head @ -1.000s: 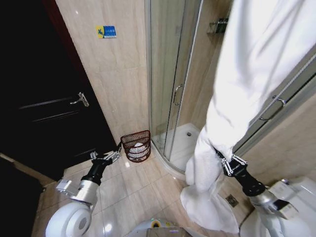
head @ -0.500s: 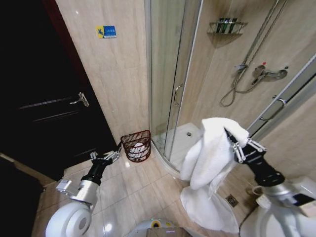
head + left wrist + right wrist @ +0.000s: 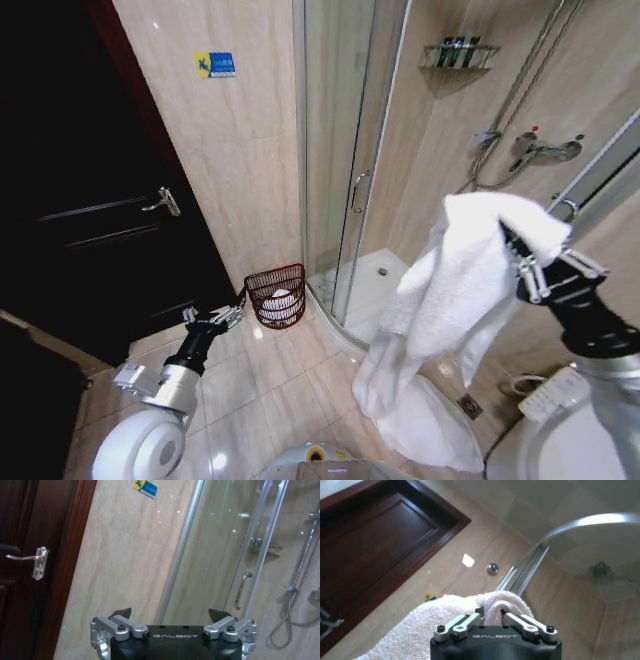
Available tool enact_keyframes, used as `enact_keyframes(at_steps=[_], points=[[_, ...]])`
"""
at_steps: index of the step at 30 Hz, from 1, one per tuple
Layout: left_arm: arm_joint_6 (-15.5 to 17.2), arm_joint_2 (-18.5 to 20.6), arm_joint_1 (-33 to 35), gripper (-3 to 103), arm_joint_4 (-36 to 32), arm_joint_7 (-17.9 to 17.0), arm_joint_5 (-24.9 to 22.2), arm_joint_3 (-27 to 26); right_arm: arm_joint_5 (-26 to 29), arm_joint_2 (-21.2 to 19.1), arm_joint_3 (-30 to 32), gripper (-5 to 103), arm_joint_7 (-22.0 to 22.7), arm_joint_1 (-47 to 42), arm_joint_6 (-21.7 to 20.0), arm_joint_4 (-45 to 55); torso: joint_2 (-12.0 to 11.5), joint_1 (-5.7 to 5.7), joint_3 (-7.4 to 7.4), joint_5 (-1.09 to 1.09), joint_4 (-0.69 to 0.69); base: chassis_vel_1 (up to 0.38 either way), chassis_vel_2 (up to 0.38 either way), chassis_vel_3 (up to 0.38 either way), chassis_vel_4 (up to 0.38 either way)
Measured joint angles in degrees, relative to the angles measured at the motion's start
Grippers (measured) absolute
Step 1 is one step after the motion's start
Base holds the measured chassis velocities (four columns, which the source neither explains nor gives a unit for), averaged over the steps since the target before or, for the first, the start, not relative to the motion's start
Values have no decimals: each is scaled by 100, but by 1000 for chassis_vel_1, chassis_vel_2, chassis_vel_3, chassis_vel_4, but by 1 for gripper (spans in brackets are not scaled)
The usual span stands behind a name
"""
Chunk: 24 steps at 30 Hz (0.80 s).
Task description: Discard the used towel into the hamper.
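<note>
Left claw (image 3: 213, 318): parked low at lower left of the head view, fingers spread apart, empty, just left of the hamper.
Hamper (image 3: 277, 296): one, on the floor tiles at lower centre, against the wall beside the shower door (image 3: 345, 150); something white already lies inside.
Towel (image 3: 455, 290): one, right of centre; its bulk is higher than half a second ago, the tail dragging less on the floor.
Right claw (image 3: 520, 262): at right, clamped shut on the towel's top fold, risen upward and rightward.
Meaning: towel only partly lifted, well apart from the hamper; carry across not yet done.
</note>
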Motion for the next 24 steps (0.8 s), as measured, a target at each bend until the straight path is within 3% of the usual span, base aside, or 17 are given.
enact_keyframes(at_steps=[4, 8, 14, 24], points=[[0, 0, 0, 100, 0, 0, 0, 0, 237, -259, -11, 8, 274, 163, -288, 63, 0, 0, 0, 0, 0, 0, 0, 0, 0], [0, 0, 0, 100, 0, 0, 0, 0, 542, -578, -247, 8, 990, 499, -864, 172, 0, 0, 0, 0, 0, 0, 0, 0, 0], [0, 0, 0, 100, 0, 0, 0, 0, 637, -855, -514, 8, 1561, 830, -1175, 167, 0, 0, 1, 0, 1, 0, 0, 0, 0], [0, 0, 0, 100, 0, 0, 0, 0, 634, -829, -598, 8, 1692, 893, -1339, 172, 0, 0, 0, 0, 0, 0, 0, 0, 0]])
